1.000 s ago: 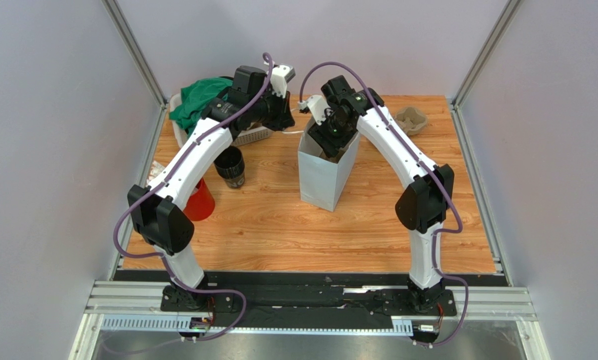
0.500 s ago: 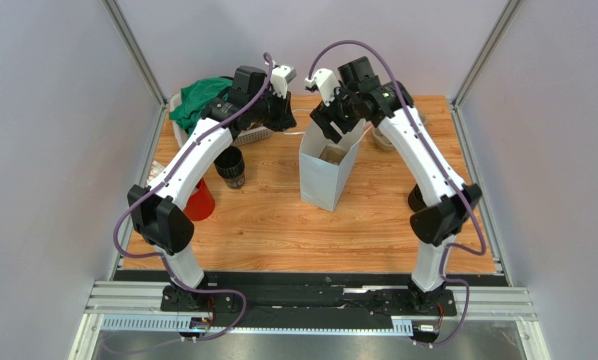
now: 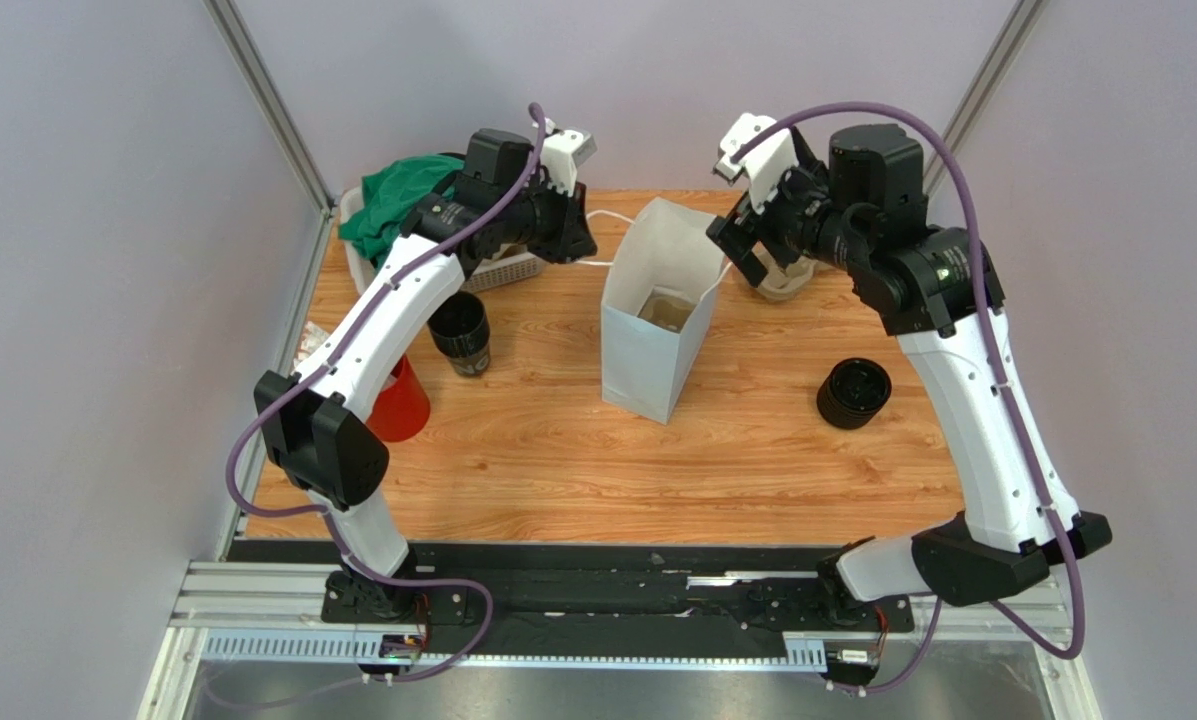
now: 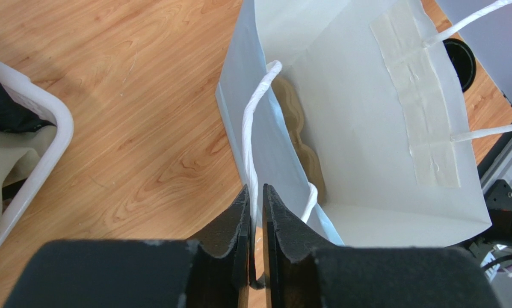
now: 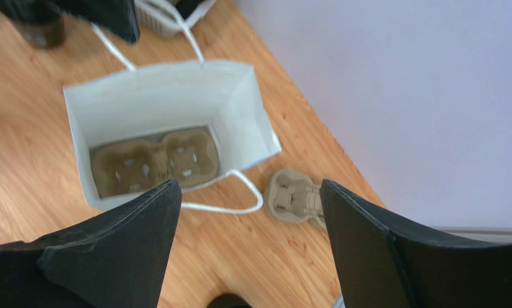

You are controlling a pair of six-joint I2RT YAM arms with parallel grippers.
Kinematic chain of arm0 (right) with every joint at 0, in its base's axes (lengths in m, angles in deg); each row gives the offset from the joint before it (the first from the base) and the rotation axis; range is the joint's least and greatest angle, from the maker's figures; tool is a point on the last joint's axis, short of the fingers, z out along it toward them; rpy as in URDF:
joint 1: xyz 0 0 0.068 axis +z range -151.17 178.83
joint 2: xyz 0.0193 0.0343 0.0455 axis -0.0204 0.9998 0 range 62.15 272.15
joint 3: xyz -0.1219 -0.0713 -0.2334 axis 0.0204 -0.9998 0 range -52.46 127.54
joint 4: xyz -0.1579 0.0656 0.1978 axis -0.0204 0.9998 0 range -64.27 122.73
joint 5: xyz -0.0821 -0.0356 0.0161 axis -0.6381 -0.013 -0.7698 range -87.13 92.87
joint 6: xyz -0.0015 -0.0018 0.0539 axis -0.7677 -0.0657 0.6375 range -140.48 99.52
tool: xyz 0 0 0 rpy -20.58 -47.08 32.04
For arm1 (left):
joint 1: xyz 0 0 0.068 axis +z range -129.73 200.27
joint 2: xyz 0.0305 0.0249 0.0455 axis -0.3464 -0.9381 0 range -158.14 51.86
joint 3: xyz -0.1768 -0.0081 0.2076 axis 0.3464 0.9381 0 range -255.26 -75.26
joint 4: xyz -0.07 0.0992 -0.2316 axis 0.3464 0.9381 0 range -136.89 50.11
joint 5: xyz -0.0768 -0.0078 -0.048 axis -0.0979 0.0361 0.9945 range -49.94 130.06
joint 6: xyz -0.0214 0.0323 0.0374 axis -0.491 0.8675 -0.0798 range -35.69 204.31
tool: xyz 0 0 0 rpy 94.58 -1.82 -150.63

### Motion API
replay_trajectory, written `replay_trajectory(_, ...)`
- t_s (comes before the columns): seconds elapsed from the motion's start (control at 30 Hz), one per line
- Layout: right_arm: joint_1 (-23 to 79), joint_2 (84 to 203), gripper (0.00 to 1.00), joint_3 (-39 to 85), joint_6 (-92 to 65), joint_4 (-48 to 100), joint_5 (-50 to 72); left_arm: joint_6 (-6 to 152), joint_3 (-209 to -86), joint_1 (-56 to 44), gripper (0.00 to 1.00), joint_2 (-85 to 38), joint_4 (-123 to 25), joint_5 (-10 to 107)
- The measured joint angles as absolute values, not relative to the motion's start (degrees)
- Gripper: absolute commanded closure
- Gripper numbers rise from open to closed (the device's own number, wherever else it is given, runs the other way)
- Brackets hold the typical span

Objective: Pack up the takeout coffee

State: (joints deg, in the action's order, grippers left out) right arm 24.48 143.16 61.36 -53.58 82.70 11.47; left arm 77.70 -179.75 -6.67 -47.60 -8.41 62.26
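My left end effector pinches the white paper bag by its handle; my spread right end effector should next grasp the bag's other handle.

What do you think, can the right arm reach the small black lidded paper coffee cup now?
Probably yes: the black coffee cup stands to the right of the white paper bag, near the right arm; the left pincer is shut on the bag's handle. The open right pincer is free.
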Motion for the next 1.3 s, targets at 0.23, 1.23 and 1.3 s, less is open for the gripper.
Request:
replay_trajectory(0.23, 23.7, 140.8, 0.16, 47.9, -61.1, 82.3, 9.1, 78.5, -183.1, -6.7, 0.81, -48.0, -6.9, 62.8)
replay_trajectory(1.23, 18.9, 140.8, 1.00, 43.9, -74.4, 78.9, 17.1, 82.6, -197.0, -6.7, 0.97, -55.3, 3.8, 63.5)
replay_trajectory(1.3, 18.9, 140.8, 1.00, 43.9, -74.3, 78.6, 17.6, 83.2, -197.8, -6.7, 1.00, -55.6, 4.8, 63.4)
